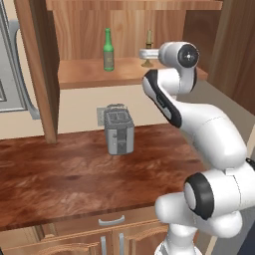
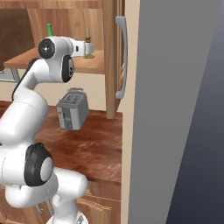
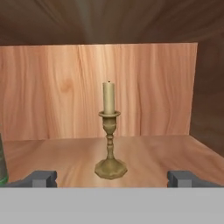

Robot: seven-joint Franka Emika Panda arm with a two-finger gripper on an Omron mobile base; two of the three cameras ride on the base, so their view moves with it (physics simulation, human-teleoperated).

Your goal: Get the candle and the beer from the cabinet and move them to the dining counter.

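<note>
Now the gripper (image 3: 112, 179), jaws spread wide and empty, faces the candle (image 3: 109, 135) standing upright straight ahead, centred between its fingertips, slightly farther in.

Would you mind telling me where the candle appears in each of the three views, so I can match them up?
Left base view: the candle is at upper centre, on the cabinet shelf, right of the beer.
Right base view: the candle is at upper left, just beyond the gripper.
Hand view: the candle stands upright at the centre.
Shared landmark: the beer, at the candle's left.
</note>
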